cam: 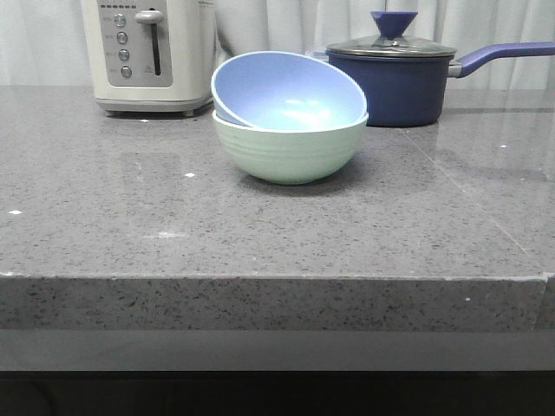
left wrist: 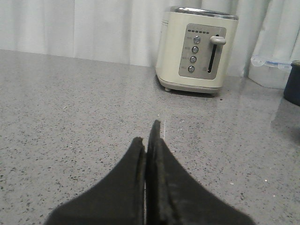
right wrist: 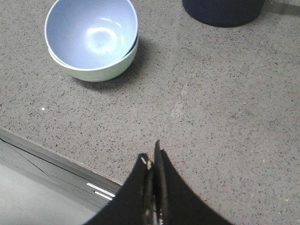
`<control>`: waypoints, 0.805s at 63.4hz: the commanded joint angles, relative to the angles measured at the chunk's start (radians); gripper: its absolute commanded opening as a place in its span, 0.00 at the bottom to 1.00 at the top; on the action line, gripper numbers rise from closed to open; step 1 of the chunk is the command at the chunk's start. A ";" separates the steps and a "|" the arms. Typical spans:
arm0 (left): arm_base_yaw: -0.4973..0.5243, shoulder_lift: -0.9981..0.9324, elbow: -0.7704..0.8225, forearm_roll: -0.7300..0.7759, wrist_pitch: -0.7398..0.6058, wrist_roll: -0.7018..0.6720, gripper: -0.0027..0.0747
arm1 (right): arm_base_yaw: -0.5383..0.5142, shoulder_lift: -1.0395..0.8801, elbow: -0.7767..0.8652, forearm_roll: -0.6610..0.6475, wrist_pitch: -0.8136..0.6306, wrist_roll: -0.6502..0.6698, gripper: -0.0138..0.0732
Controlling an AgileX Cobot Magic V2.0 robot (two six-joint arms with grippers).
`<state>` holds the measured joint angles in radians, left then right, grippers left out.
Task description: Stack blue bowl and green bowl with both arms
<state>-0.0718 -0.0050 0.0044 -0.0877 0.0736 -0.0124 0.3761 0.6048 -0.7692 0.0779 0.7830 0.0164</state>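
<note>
- The toaster (cam: 147,54) stands at the far left of the grey tabletop (cam: 104,225), near the curtain; its top is cut off in the front view, and it seems only a bystander to the task
- The left gripper (left wrist: 151,140) shows only in its own wrist view, with its fingers pressed together and nothing between them; it hangs low over bare tabletop, well apart from the bowls, which I judge is a rest pose away from the work
- In the middle the blue bowl (cam: 290,91) sits inside the green bowl (cam: 290,147), so the stack looks already made; the blue one is tilted, its left rim raised, probably because it did not settle flat
- How deep the blue bowl sits I cannot tell, because the green wall hides its underside
- The right gripper (right wrist: 152,161) is also pressed together and holds nothing; it hangs over the front edge of the tabletop, well apart from the bowls, so I judge it is drawn back from them
- At the right the dark saucepan (cam: 403,82) with lid stands behind the bowls; its handle runs out of the front view
- Neither arm appears in the front view
</note>
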 commanded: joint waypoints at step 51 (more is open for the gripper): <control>-0.008 -0.018 0.006 -0.001 -0.074 0.002 0.01 | -0.074 -0.084 0.057 -0.021 -0.161 -0.002 0.09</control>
<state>-0.0718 -0.0050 0.0044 -0.0877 0.0736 -0.0106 0.3536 0.5725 -0.7354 0.0757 0.7518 0.0164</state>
